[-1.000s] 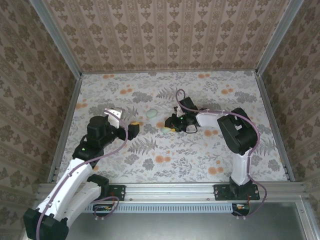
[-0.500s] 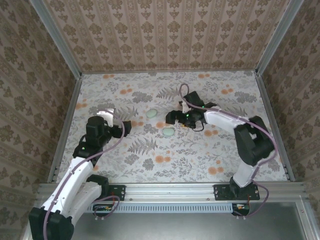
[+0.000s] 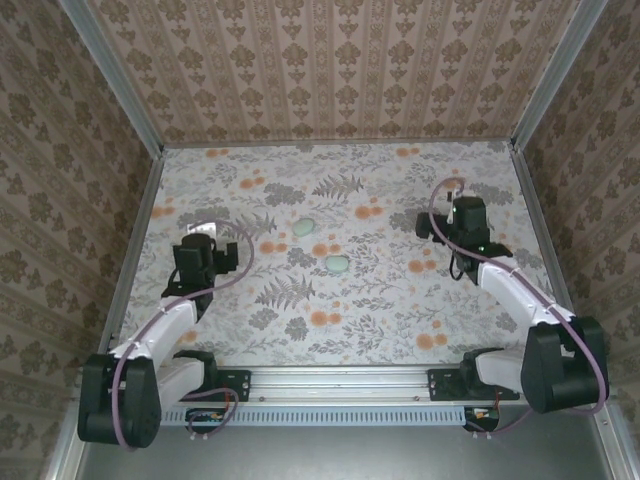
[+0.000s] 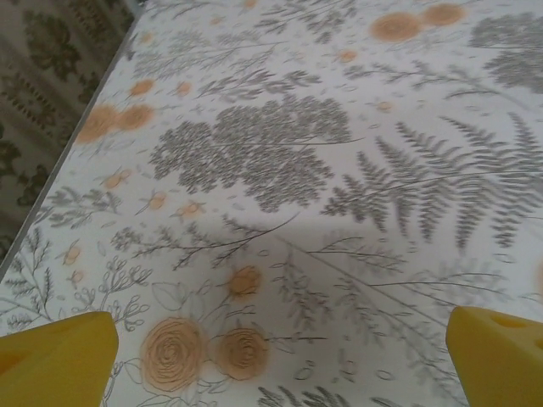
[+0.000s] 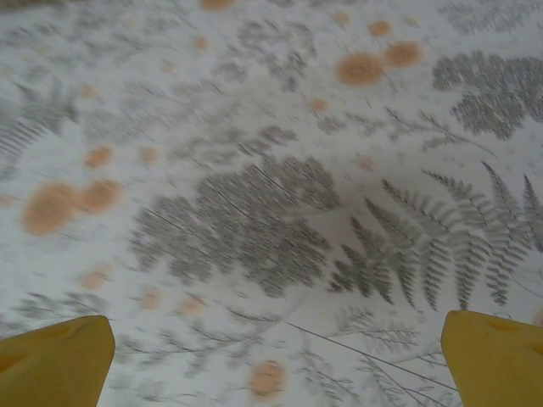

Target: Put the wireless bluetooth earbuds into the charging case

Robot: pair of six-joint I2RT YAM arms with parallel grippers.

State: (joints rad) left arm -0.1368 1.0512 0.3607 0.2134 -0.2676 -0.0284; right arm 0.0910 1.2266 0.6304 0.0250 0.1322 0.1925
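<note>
**Top external view.** The left arm (image 3: 160,335) is folded back along the left side of the table (image 3: 400,320), with its elbow low near the base. The left gripper (image 3: 212,250) sits over the left part of the floral surface. The right arm (image 3: 515,290) runs from its base up the right side, and the right gripper (image 3: 448,222) sits over the right part of the table. Two pale green rounded pieces lie near the table centre, between the two grippers. The far green piece (image 3: 303,227) and the near green piece (image 3: 338,263) lie near each other but apart. Which one is the charging case cannot be told at this size. Both pieces rest on the table, well apart from either gripper, and neither is held.

**Left wrist view.** Two yellow fingertips (image 4: 55,356) stand at the opposite lower corners, so the jaws are spread wide. Only patterned table lies between them.

**Right wrist view.** This picture is blurred. The yellow tips (image 5: 51,360) again stand at the opposite lower corners. The jaws are spread wide, with bare patterned surface between them.
</note>
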